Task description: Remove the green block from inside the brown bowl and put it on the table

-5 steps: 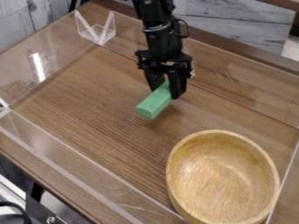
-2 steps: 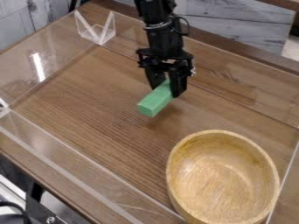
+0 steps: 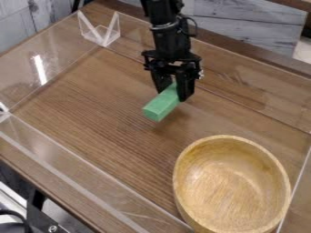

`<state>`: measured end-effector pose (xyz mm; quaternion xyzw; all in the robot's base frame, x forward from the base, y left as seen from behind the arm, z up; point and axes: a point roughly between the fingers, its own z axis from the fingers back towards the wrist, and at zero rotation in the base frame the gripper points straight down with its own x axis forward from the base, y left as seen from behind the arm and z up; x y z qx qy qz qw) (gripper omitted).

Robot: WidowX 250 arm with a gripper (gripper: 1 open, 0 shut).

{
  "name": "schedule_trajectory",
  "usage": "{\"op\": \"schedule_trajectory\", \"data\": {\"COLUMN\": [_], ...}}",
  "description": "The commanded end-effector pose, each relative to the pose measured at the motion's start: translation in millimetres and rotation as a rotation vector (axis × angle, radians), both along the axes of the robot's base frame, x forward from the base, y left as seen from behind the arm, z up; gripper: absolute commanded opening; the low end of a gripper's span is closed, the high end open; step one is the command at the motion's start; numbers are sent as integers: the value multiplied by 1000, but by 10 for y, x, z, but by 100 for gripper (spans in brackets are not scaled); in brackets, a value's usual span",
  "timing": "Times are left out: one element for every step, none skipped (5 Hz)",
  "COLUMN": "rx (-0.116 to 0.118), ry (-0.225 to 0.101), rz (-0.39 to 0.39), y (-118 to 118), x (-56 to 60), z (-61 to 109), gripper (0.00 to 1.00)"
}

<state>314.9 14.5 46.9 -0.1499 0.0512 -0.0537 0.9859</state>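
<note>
Green block (image 3: 159, 106) lies on the wooden worktop (image 3: 97, 100), its far end pinched by the black tool (image 3: 177, 89). Brown bowl (image 3: 234, 187) sits near right, apart.

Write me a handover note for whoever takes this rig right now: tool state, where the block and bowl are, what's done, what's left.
Tool: pointing steeply down at the middle of the table, jaws around the upper end of the green block; whether they are gripping it or have let go cannot be told.
Green block: out of the bowl, tilted, its lower end on or just above the tabletop.
Brown bowl: empty, at the near right corner, well apart from the block.
Done: block taken out of the bowl and brought to the table.
Left: confirm the block is released and lying flat, then lift the tool away.
</note>
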Motion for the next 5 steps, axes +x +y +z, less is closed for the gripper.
{"op": "schedule_trajectory", "data": {"rx": [14, 13, 12, 11, 11], "ry": [-71, -66, -61, -56, -51], "rz": [-14, -16, -20, -24, -27], "y": [-5, -6, -7, -8, -9], "x": [146, 148, 148, 147, 147], "z": [195, 199, 202, 205, 207], "gripper": [0, 0, 0, 0, 0]}}
